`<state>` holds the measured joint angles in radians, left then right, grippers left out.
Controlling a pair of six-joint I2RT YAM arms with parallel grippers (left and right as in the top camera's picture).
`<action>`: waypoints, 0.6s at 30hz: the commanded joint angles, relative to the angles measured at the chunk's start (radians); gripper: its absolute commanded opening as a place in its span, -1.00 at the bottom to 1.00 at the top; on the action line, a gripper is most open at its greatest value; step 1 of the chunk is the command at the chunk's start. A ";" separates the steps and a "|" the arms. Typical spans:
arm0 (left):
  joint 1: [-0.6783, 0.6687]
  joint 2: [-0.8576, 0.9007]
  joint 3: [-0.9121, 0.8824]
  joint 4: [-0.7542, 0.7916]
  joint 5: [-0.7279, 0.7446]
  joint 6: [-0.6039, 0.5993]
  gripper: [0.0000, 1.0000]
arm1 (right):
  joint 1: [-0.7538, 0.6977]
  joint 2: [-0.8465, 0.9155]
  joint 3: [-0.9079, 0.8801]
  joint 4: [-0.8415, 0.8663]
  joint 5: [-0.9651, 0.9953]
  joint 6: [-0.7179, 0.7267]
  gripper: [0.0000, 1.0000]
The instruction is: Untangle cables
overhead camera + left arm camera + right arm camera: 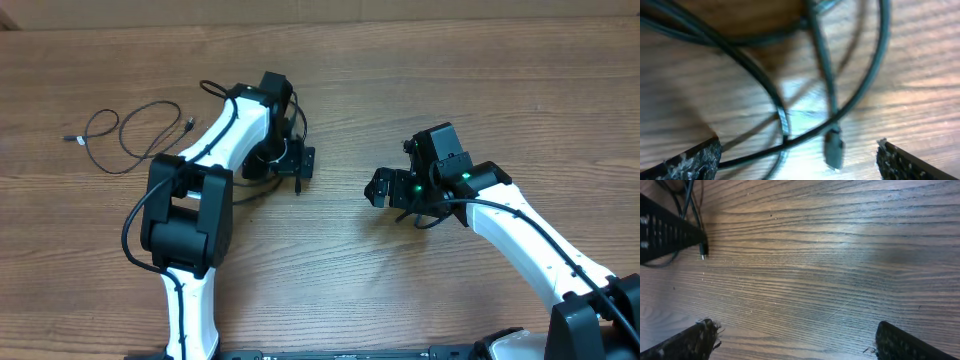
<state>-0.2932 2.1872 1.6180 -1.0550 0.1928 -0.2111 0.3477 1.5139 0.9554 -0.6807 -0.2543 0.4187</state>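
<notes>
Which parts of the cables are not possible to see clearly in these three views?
Left wrist: the cables are blurred; which strand lies on top, and the plug type, are unclear.
Overhead: the left gripper covers the crossings beneath it.
Overhead: the loose cable has plugs too small to identify.
Right wrist: a dark bar and the top-left edge cut the cables off.

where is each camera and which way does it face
overhead: above the table, looking straight down; left arm, right arm and cables show.
left wrist: on the left arm, looking down close at crossed cables; open left fingers at the bottom corners.
right wrist: on the right arm, looking down at bare table; open right fingers at the bottom corners.
shared: cables show in all three.
</notes>
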 commanded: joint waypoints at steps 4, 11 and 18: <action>-0.119 0.083 -0.067 0.010 0.123 0.005 0.99 | -0.003 0.002 -0.001 0.005 0.010 0.000 1.00; -0.291 0.083 -0.067 0.073 0.211 -0.006 0.99 | -0.003 0.002 -0.001 0.005 0.010 0.000 1.00; -0.401 0.083 -0.067 0.119 0.299 -0.007 0.97 | -0.003 0.002 -0.001 0.005 0.010 0.000 1.00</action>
<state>-0.5900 2.1796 1.6096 -0.9497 0.3416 -0.2218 0.3294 1.5143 0.9413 -0.7208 -0.1898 0.4137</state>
